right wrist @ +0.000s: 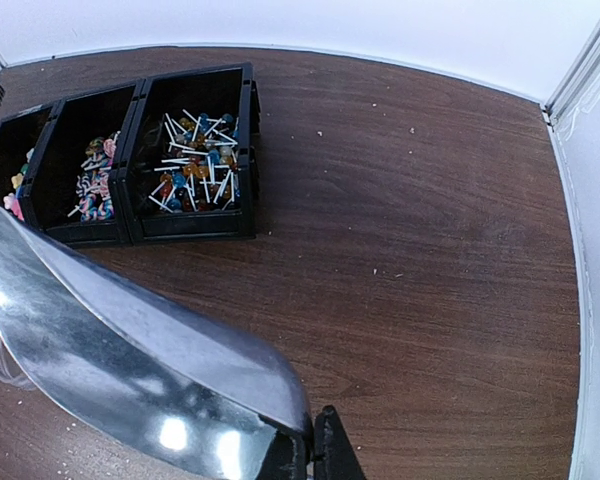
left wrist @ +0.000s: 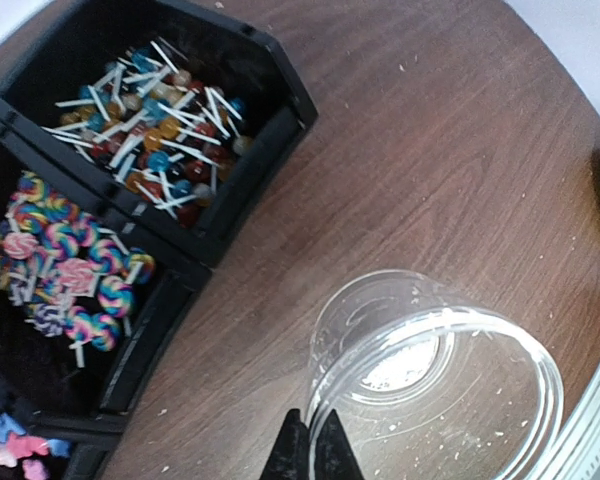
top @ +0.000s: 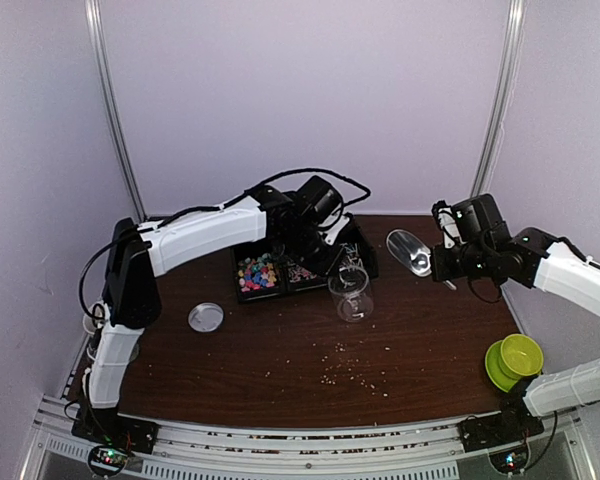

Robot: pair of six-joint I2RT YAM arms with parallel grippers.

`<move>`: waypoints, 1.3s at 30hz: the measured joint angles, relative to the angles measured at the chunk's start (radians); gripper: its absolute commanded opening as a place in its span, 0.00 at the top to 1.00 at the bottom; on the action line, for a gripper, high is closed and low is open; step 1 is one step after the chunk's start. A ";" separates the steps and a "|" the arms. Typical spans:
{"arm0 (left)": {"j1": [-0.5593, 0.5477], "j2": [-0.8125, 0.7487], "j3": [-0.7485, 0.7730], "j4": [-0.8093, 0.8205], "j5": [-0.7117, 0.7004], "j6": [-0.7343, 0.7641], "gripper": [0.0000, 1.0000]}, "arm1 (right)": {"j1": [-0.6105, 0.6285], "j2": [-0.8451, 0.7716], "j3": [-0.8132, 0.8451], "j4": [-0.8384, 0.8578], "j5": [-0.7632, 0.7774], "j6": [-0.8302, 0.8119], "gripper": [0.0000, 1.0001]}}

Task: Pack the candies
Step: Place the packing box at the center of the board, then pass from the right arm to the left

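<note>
The left gripper (left wrist: 312,440) pinches the rim of the clear cup (left wrist: 390,320) beside the black tray (left wrist: 235,215) of candies (top: 258,272) — the right gripper (right wrist: 315,445) clamps a metal scoop (right wrist: 130,360).

Three bins (right wrist: 195,225), one cup (left wrist: 430,340), one scoop (right wrist: 130,360)

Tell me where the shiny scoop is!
In the top view, the metal scoop is on the right side, gripped by the right claw, just right of the black bins.
</note>
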 measured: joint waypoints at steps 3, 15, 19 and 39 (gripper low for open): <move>-0.012 0.046 0.018 0.001 0.013 -0.011 1.00 | 0.000 -0.002 -0.006 0.002 0.000 0.001 1.00; -0.027 0.092 0.031 -0.002 0.018 -0.038 0.94 | -0.003 -0.012 -0.013 0.006 0.000 0.003 1.00; -0.038 0.092 0.031 -0.002 0.023 -0.042 0.89 | -0.003 -0.012 -0.013 0.008 -0.003 0.003 1.00; -0.008 -0.064 -0.039 0.001 0.020 -0.027 0.02 | -0.004 -0.009 -0.012 0.014 -0.064 -0.019 1.00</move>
